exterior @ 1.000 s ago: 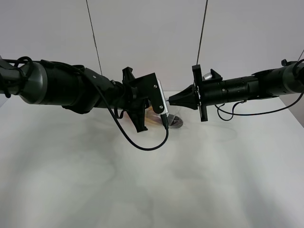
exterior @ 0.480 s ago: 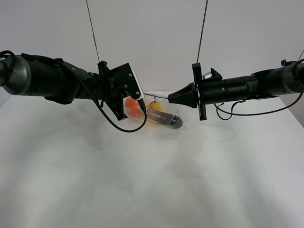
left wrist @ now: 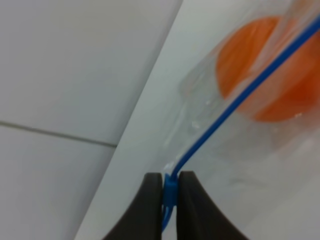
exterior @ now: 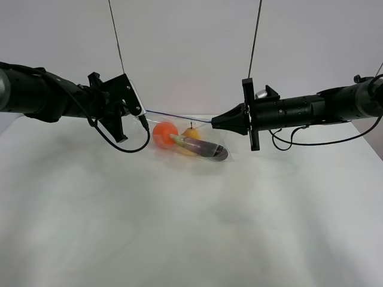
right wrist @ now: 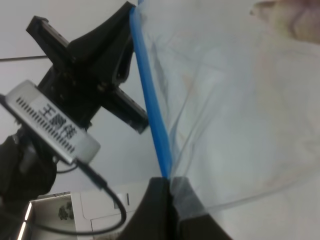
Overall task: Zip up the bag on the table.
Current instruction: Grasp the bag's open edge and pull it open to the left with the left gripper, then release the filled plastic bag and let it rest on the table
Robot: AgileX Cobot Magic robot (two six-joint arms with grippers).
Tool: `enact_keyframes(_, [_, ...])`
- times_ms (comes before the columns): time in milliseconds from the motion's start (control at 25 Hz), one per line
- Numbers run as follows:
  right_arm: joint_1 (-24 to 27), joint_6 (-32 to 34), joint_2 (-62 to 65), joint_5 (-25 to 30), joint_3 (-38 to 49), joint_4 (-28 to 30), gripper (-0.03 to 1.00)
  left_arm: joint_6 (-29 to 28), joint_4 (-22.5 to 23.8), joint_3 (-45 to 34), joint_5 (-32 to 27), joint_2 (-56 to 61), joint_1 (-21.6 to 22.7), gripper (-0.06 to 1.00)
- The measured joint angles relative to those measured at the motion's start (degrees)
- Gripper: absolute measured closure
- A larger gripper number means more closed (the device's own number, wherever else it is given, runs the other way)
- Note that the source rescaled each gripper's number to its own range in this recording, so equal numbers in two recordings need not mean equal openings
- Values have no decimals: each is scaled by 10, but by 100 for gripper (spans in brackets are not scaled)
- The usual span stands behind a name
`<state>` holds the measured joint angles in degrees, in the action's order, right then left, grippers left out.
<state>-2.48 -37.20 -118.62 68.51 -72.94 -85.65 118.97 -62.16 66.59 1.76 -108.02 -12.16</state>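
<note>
- Left gripper [left wrist: 170,196]: jaws pinched together on the left end of the blue zip strip [left wrist: 235,100].
- Right gripper [right wrist: 171,197]: jaws clamped on the strip's right end.
- The bag [exterior: 190,145] sags between them, at the far middle of the table [exterior: 191,227].

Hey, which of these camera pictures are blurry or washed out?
Exterior high view: even soft light, faint shadows on the table, sharp. Left wrist view: the orange is blurred, the blue zip strip crisper. Right wrist view: the bag washes out pale.
</note>
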Motion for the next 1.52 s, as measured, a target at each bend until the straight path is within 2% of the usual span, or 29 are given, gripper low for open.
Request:
enact_keyframes(360, [0, 0, 0, 0, 0, 1, 97, 0, 4, 0, 7, 0, 50, 86])
enact_keyframes(760, [-2, 0, 0, 0, -1, 1, 97, -1, 4, 0, -38, 0, 71, 84])
enact_keyframes(840, [-1, 0, 0, 1, -1, 5, 97, -10, 4, 0, -38, 0, 73, 72])
enact_keyframes(960, [0, 0, 0, 2, -1, 9, 97, -41, 4, 0, -25, 0, 77, 37])
enact_keyframes(1000, [0, 0, 0, 2, -1, 9, 97, -53, 4, 0, -21, -1, 79, 29])
enact_keyframes(1080, [0, 0, 0, 2, -1, 9, 97, -72, 3, 0, -11, -3, 84, 19])
enact_keyframes(1200, [0, 0, 0, 2, -1, 9, 97, -101, -5, -1, -3, -15, 105, 14])
enact_keyframes(1320, [0, 0, 0, 2, -1, 9, 97, -148, -64, -1, 5, -21, 129, 13])
enact_keyframes(1440, [0, 0, 0, 2, -1, 9, 97, -183, -172, -1, 7, -21, 140, 14])
enact_keyframes(1520, [0, 0, 0, 2, -1, 10, 97, -183, -239, -1, 1, -21, 140, 14])
